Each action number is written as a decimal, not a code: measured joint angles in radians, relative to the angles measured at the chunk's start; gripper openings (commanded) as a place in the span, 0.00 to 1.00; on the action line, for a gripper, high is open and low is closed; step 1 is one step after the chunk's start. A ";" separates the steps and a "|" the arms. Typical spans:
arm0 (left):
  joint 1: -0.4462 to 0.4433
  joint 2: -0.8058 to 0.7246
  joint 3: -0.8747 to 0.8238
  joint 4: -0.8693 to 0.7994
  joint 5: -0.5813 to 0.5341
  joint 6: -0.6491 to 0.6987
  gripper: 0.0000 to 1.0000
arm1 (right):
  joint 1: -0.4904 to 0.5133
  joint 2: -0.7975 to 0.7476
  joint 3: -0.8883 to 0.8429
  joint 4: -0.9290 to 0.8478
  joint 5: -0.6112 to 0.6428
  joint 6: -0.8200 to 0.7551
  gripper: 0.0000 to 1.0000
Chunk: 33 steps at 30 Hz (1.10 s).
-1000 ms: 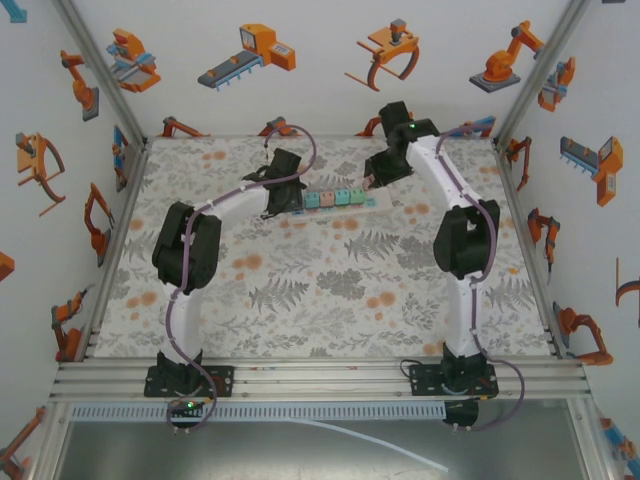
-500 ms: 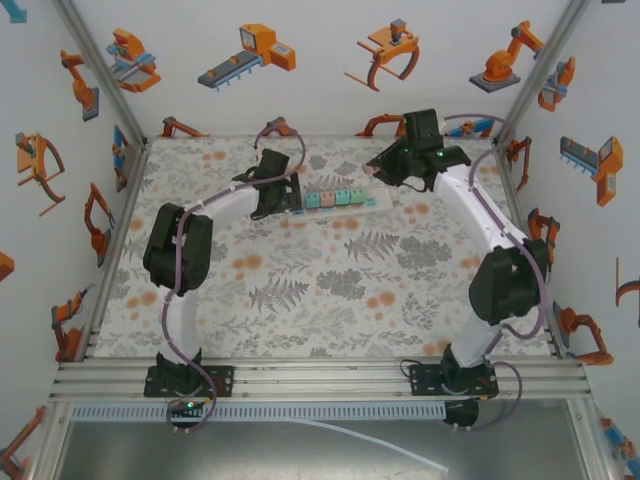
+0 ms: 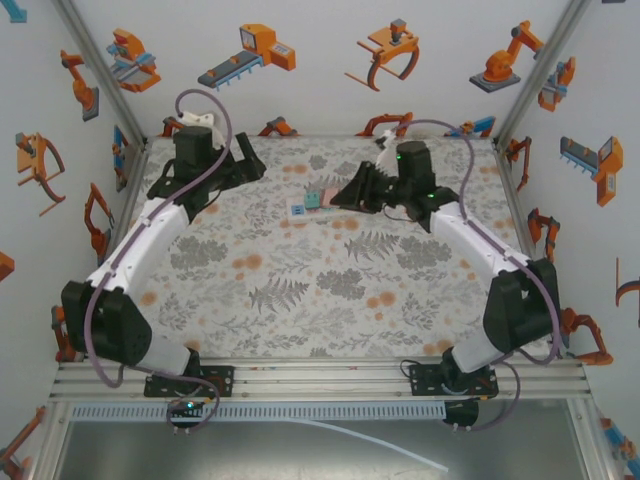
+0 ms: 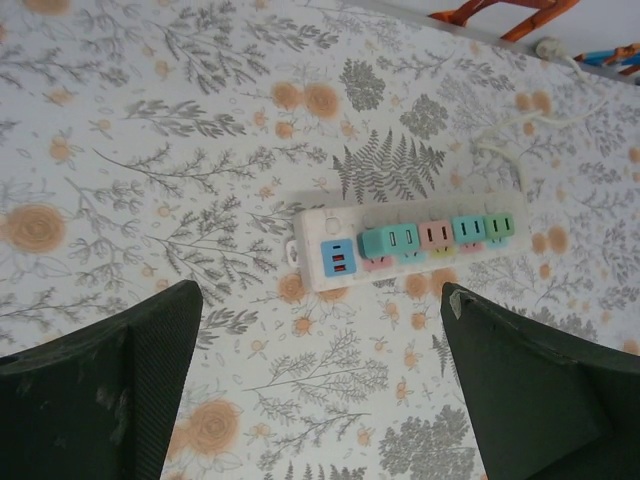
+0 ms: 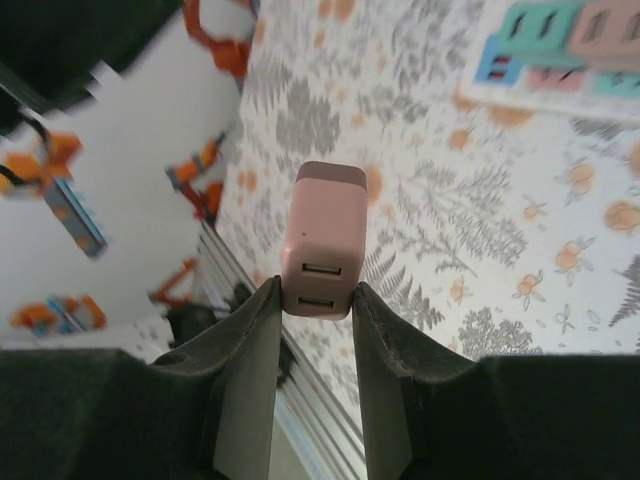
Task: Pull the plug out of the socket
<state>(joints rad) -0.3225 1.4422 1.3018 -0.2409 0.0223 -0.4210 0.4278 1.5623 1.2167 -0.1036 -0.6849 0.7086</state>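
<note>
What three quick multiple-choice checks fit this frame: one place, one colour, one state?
1. The plug in the right gripper is: A seated in the socket; B held clear of the socket; C lying loose.
2. That plug is: A green; B blue; C pink.
3. The left gripper is: A open; B shut on the socket; C shut on a plug.
Key: B, it is pinched between the fingers, apart from the socket; C, its body is pink; A, its fingers stand wide apart around nothing.

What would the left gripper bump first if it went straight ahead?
Probably the long white power strip ahead of the left gripper, though it might meet the floral tablecloth first; depth is unclear.
</note>
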 measured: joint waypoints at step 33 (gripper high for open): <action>-0.004 -0.070 -0.067 -0.089 -0.014 0.129 0.97 | 0.180 0.399 -0.066 0.120 0.098 -0.085 0.31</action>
<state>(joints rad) -0.3264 1.3724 1.2346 -0.3298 0.0086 -0.2920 0.6079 1.9617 1.1503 0.0162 -0.5865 0.6235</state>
